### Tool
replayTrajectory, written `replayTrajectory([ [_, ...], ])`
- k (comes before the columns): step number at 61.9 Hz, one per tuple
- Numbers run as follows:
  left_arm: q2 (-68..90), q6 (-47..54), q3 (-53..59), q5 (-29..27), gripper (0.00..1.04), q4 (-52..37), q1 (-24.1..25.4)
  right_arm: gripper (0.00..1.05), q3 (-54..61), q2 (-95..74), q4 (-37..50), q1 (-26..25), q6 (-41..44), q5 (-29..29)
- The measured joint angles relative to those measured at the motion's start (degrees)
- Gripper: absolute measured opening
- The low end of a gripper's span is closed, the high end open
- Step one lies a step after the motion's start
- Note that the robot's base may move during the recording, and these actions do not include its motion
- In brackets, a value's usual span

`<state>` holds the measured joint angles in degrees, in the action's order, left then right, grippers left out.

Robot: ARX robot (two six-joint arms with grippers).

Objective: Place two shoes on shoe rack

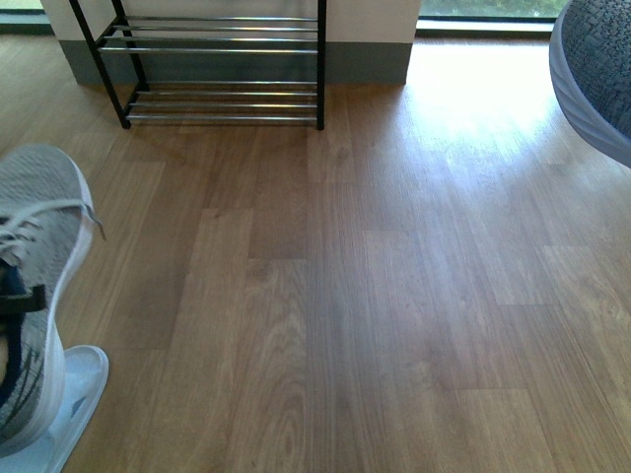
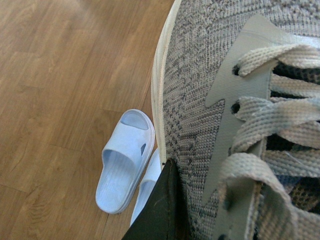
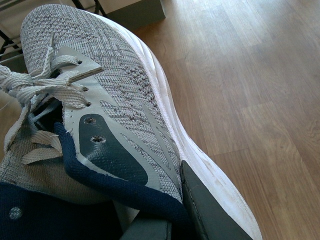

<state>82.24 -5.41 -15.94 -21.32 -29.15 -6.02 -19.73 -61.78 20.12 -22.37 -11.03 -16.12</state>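
Note:
One grey knit sneaker (image 1: 35, 286) with a white sole hangs at the front view's left edge, held by my left gripper; a dark finger (image 2: 159, 210) presses its side in the left wrist view, where the shoe (image 2: 210, 100) fills the picture. The other grey sneaker (image 1: 599, 69) shows at the top right, held off the floor by my right gripper; a dark finger (image 3: 210, 212) lies against its side below the navy collar in the right wrist view (image 3: 125, 80). The shoe rack (image 1: 222, 59) with black frames and chrome rods stands at the far wall, left of centre.
A pair of pale blue slides (image 2: 122, 160) lies on the wooden floor under the left sneaker, one also at the front view's bottom left (image 1: 69, 404). A white wall with a grey skirting (image 1: 365, 61) is behind the rack. Wooden floor (image 1: 375, 296) stretches between me and the rack.

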Motion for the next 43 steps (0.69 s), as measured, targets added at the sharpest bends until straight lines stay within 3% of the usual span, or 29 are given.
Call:
replayTrajectory([
  [11,-19.61,0.02,2.4,0.39,0.03,11.87,-0.22,0.01,0.0,0.0,0.0,0.0,0.0,0.0],
  [21,-39.91,0.09,3.48,-1.84,0.03,28.98,-1.55,0.01,0.0,0.0,0.0,0.0,0.0,0.0],
  [43,-44.3,0.24,3.8,-1.64,0.03,30.67,-1.88,0.01,0.0,0.0,0.0,0.0,0.0,0.02],
])
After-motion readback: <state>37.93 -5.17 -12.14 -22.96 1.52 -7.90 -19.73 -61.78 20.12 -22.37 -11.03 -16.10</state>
